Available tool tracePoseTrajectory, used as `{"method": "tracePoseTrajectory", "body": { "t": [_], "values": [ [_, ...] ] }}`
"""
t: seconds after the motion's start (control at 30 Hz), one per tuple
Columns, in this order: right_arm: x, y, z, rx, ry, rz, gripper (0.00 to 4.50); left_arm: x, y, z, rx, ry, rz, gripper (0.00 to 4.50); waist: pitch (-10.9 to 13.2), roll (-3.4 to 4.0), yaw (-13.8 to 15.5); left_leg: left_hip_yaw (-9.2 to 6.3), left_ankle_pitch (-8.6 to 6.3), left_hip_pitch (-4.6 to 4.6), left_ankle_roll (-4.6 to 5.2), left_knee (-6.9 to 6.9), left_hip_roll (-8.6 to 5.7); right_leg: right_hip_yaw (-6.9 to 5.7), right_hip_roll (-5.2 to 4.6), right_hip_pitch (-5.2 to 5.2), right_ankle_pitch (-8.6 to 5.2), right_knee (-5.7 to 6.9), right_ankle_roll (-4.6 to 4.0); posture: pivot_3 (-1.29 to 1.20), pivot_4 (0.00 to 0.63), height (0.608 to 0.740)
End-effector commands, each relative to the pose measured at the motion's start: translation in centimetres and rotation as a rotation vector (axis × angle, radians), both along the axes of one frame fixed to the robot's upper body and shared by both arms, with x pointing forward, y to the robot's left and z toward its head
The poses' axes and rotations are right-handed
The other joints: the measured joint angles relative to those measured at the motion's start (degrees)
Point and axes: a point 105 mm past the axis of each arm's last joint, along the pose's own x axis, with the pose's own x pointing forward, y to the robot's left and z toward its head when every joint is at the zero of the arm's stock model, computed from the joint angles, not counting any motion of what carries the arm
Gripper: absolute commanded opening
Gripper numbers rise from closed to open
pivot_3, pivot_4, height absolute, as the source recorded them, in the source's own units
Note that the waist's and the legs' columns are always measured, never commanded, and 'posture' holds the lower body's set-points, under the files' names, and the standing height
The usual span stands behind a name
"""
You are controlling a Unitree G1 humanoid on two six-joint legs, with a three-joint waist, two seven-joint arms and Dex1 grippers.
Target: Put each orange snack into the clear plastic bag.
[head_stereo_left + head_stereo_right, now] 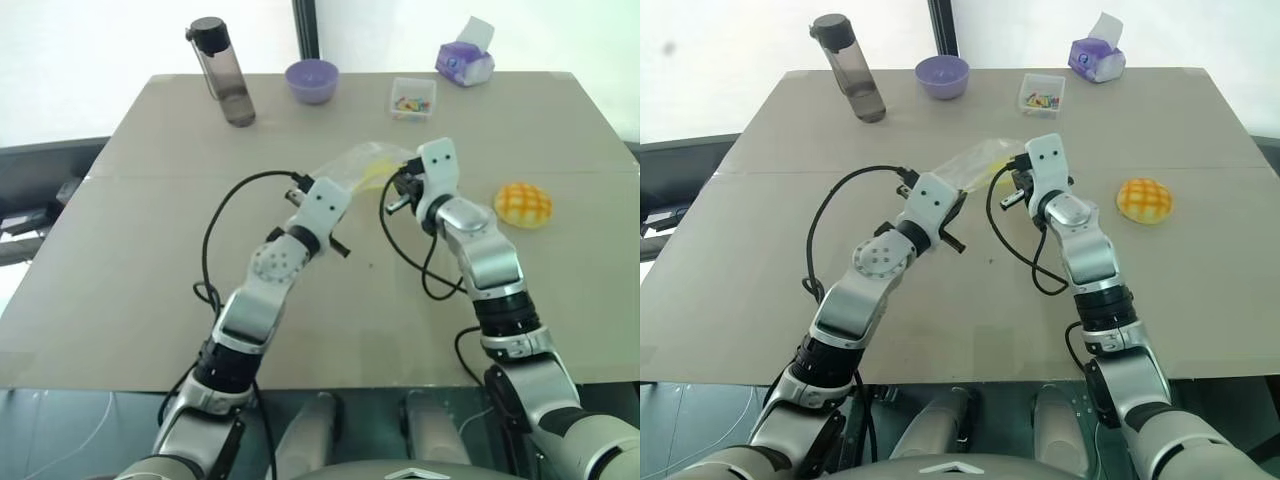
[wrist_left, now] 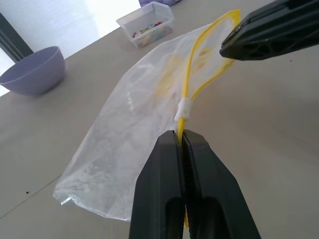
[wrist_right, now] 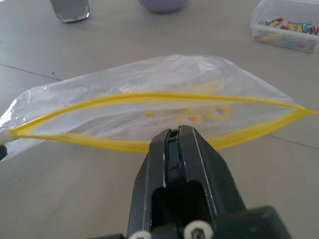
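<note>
**Bag mouth open between two hands**

Bag first: the clear plastic bag [image 3: 149, 94] hangs from the left hand, its far end trailing toward the counter [image 1: 150, 250], and every other item reads from it. The left hand [image 2: 182, 144] is clamped shut on the yellow zip strip at one corner, just below the white slider. The right hand [image 3: 174, 137] is closed but grips nothing, its fingertips at the open mouth, over the near lip of the same strip, partway along. With one hand anchoring the end and the other's shut fingertips at the mouth, the two yellow edges bow apart into a lens-shaped opening; that is probably why the closed fingers are put there, since a limp bag would otherwise fall shut.

The orange snack [image 1: 523, 204] lies on the counter to the right of the bag, beyond the right hand and well apart from the opening. It is not yet inside, so the main step of the task remains to be done.

Both forearms reach forward and angle inward, so the hands meet at the bag from opposite sides, roughly level with each other. Beyond the bag stand a small clear box of colourful bits [image 1: 413, 98], a purple bowl [image 1: 312, 80] and a dark water bottle [image 1: 224, 72].
</note>
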Motion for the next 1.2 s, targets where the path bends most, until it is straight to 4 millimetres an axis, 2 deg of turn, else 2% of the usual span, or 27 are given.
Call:
{"method": "tracePoseTrajectory", "body": {
  "t": [0.03,0.2,0.27,0.3,0.37,0.43,0.47,0.6,0.63,0.83,0.97,1.07,1.2],
  "values": [
    [0.3,1.1,1.4,-0.049,-0.086,0.054,0.08,-0.8,-0.9,1.4,-0.004,-0.064,-0.055,0.0,0.0,0.0,0.0,0.01,0.0,0.0,0.0,0.0,0.0,0.0,0.0,0.0,0.0,0.0,0.0,0.0,0.15,0.739],
    [0.7,1.9,0.8,-0.267,-0.194,0.169,0.08,-1.5,-1.6,0.7,0.029,-0.051,-0.127,0.0,0.0,0.0,0.0,0.05,0.0,0.0,0.0,0.01,-0.02,0.0,0.0,0.0,0.0,0.0,0.0,0.0,0.15,0.739],
    [0.7,2.0,0.1,-0.419,-0.273,0.223,0.08,-1.6,-1.7,0.6,0.037,-0.054,-0.141,0.0,0.0,0.0,0.0,0.04,0.0,0.0,0.0,0.02,-0.01,0.0,0.0,0.0,0.0,0.0,0.0,0.0,0.15,0.739],
    [0.7,1.9,-0.3,-0.501,-0.323,0.24,0.31,-1.6,-1.7,0.6,0.041,-0.055,-0.142,0.0,0.0,0.0,0.0,0.04,0.0,0.0,0.0,0.02,-0.02,0.0,0.0,0.0,0.0,0.0,0.0,0.0,0.15,0.739],
    [0.8,1.8,-0.6,-0.641,-0.424,0.269,0.9,-1.5,-1.6,0.6,0.044,-0.056,-0.133,0.0,0.0,-0.01,0.0,0.04,0.0,0.01,0.0,0.02,-0.02,-0.01,0.0,0.0,0.0,0.0,0.0,0.0,0.15,0.739],
    [0.6,1.9,-1.0,-0.74,-0.506,0.318,1.78,-1.2,-1.2,0.5,0.053,-0.059,-0.113,0.0,0.0,-0.01,0.0,0.06,0.0,0.0,0.0,0.03,-0.03,-0.01,-0.01,0.0,0.0,-0.01,0.0,0.0,0.15,0.739],
    [0.4,2.0,-1.2,-0.754,-0.525,0.341,2.38,-1.1,-1.1,0.5,0.058,-0.061,-0.106,0.0,0.0,-0.01,0.0,0.07,0.0,0.0,0.0,0.03,-0.03,0.0,-0.01,0.0,0.0,-0.01,0.0,0.0,0.15,0.739],
    [0.0,1.9,-1.8,-0.787,-0.558,0.383,4.19,-0.9,-0.9,0.5,0.058,-0.063,-0.093,0.0,0.0,-0.01,-0.3,0.08,0.0,0.01,0.0,0.03,0.02,0.01,0.02,0.0,0.0,-0.01,0.0,0.0,0.15,0.739],
    [-0.1,1.9,-1.8,-0.787,-0.559,0.384,4.35,-0.9,-0.9,0.5,0.058,-0.064,-0.093,0.0,0.0,-0.01,-0.3,0.07,0.01,0.01,0.0,0.03,0.02,0.01,0.02,0.0,0.0,0.0,0.0,0.0,0.15,0.739],
    [-0.6,0.4,-0.5,-0.715,-0.554,0.354,4.35,-0.5,-0.2,0.0,0.069,-0.055,-0.06,0.0,0.0,-0.03,0.0,0.04,0.0,0.01,0.0,0.07,0.0,0.01,0.02,0.02,0.0,-0.01,0.0,0.0,0.15,0.739],
    [-1.2,-1.7,0.2,-0.689,-0.531,0.329,4.35,-0.3,-0.3,0.1,0.052,-0.055,-0.052,0.0,0.0,-0.03,0.2,0.02,0.0,-0.01,0.0,0.1,-0.01,0.0,0.01,0.04,0.0,-0.01,0.0,0.0,0.15,0.739],
    [-1.5,-4.6,0.9,-0.555,-0.472,0.237,4.35,-0.2,-0.5,-0.1,0.045,-0.054,-0.056,0.0,0.0,-0.03,0.2,0.02,0.0,-0.01,0.0,0.12,-0.02,0.0,0.0,0.06,0.0,-0.01,0.01,0.0,0.15,0.739],
    [-0.9,-10.2,1.9,-0.244,-0.335,-0.024,4.35,-0.1,-0.7,0.2,0.006,-0.067,-0.057,0.0,0.0,-0.04,0.3,-0.02,0.0,-0.01,0.01,0.17,-0.02,-0.03,0.0,0.14,0.0,-0.01,0.01,0.0,0.15,0.739]
  ]
}}
